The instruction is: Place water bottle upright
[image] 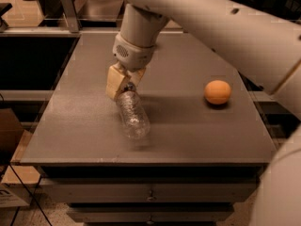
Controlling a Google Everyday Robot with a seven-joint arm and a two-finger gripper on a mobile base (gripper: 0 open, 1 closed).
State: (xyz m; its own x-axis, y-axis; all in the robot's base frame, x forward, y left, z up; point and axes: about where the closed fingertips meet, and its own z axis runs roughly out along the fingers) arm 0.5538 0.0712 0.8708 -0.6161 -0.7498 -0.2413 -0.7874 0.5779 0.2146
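The water bottle (132, 115) is a small clear crinkly plastic bottle. It is tilted slightly, with its neck up inside the gripper and its base toward the table's front edge, resting on the grey table (84, 121). My gripper (125, 81) has tan fingers and is shut on the bottle's neck end. The neck end is partly hidden by the fingers. The gripper sits over the middle left of the table.
An orange (217, 92) lies on the table to the right of the bottle. A dark shelf and metal frame (68, 6) stand behind the table. A cardboard box (9, 135) is at the left, below table height. My large white arm fills the upper right.
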